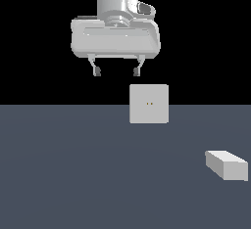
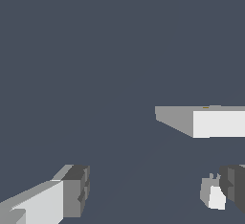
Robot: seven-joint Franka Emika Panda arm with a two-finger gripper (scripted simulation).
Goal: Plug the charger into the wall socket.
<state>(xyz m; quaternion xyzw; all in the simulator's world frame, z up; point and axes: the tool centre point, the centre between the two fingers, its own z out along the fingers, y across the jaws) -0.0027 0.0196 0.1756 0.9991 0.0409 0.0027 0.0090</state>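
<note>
- Gripper (image 1: 116, 71) hangs high above the floor with its two fingers spread wide and nothing between them; in the wrist view both fingertips (image 2: 76, 189) show apart with the floor and the charger far below in the gap.
- Below it, the dark grey floor (image 1: 73, 174) carries both task things.
- Next in size, the wall socket (image 1: 149, 103) stands upright as a square plate with two tiny yellowish dots at its centre, below the gripper and slightly toward the exterior view's right. The wrist view sees it edge-on (image 2: 210, 121).
- Smallest, the charger (image 1: 226, 164) lies flat on the floor, well apart from the socket and far toward the exterior view's right, nearer the camera. It shows at the lower right in the wrist view.
- Judgement: the step in hand is reaching for the charger, and none of the task is done yet.
- To do it well, the arm should travel toward the block, turn the wrist so the fingers straddle its narrow width, descend straight, and close about its middle. A square, centred grip should keep the block level for lining up with the two dots.
</note>
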